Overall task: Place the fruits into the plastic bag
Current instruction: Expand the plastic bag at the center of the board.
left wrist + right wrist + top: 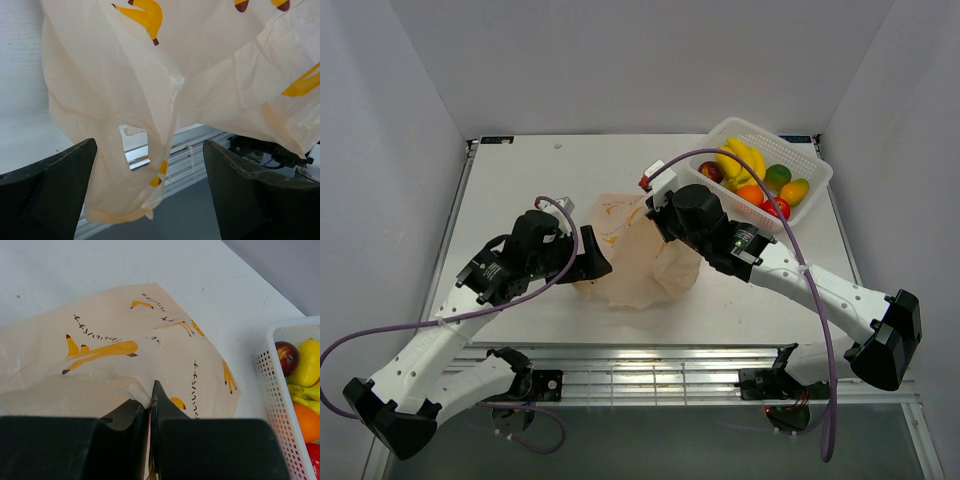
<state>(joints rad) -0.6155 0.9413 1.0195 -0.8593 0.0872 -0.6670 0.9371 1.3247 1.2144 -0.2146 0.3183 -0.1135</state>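
Currently my right jaws are pinched shut on a fold of the plastic bag [100,385], presumably to raise its mouth. My left jaws gape, with bag film hanging loose between them, ungripped. The fruits [752,192] sit in the basket [267,390], right of the right jaws.

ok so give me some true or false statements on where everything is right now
1. The fruits lie in the white basket. True.
2. The right end effector is open, clear of the plastic bag. False: it is shut on the bag's film.
3. The left end effector is open. True.
4. The basket stands at the table's near left corner. False: it is at the far right corner.
5. The bag bears a yellow banana print. True.
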